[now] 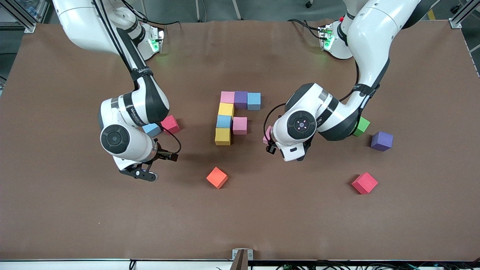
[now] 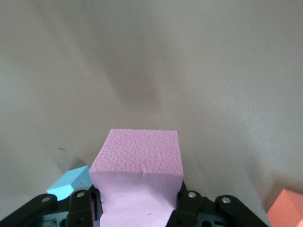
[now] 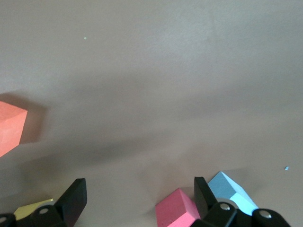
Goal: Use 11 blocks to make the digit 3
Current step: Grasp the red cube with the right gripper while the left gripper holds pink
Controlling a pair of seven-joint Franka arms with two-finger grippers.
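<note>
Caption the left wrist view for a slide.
Left gripper shut on a pink block above the brown table, with a blue block and the orange cube at the edges.

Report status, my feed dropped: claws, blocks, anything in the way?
Left claw shut on pink block, beside the partial digit 3. Right claw open, empty, waiting near the orange cube. Nothing blocking.

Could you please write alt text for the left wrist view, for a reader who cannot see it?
The left end effector is shut on a pink matte foam cube, held above the brown table surface. A light blue matte cube shows beside one black finger, and a corner of an orange matte cube enters at the picture's edge.
</note>
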